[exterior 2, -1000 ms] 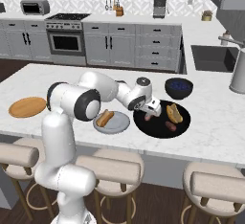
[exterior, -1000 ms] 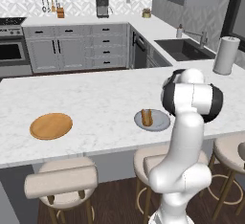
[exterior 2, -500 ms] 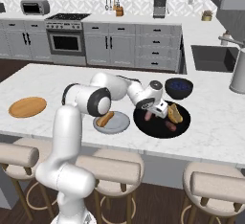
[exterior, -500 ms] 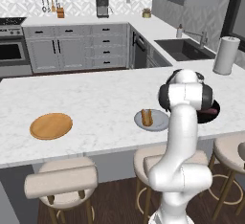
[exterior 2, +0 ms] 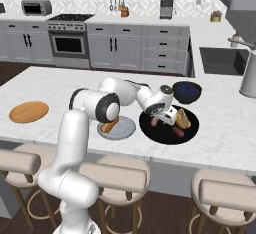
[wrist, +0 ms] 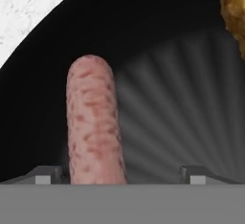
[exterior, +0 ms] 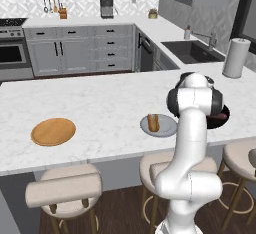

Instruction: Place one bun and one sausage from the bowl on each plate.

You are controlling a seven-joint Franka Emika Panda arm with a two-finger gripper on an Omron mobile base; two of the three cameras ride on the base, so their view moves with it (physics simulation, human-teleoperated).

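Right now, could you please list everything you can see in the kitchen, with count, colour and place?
bowl: one, black, counter island, right of the grey plate
sausages: two pink, in the bowl
bun: one, golden, in the bowl
grey plate: one, holding a bun
wooden plate: one, orange-brown, far left of the counter
dark blue bowl: one, behind the black bowl
paper towel roll: one, white, by the sink
stools: beige, in front of the counter
claw: one, open, low over a sausage
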